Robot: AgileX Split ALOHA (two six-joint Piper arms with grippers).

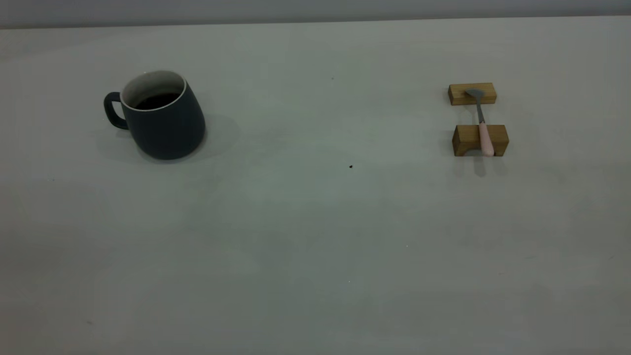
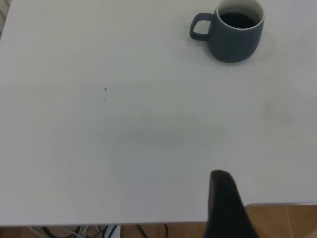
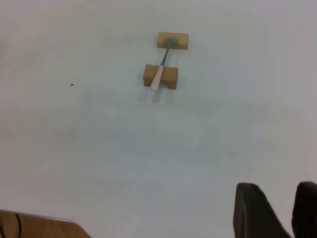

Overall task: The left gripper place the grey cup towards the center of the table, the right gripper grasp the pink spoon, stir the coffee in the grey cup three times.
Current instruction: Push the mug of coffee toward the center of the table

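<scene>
Pale grey-white table (image 1: 315, 222), a few dark specks; grey wall strip behind far edge, wood floor past near edge in wrist views. Grey cup (image 1: 162, 118) upright nr far-left corner, handle twd left edge, holding dark coffee (image 1: 157, 101). Pink spoon (image 1: 482, 123) nr far-right corner, bridging two wooden blocks (image 1: 480, 139); long axis far-to-near, bowl on far block, pink handle twd near edge. Left gripper (image 2: 225, 206): one finger seen, open. Right gripper (image 3: 277, 210): fingers apart, well short of spoon.

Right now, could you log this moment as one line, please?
grey cup: table left, untouched | pink spoon: across two wooden blocks | right gripper: open, away
</scene>
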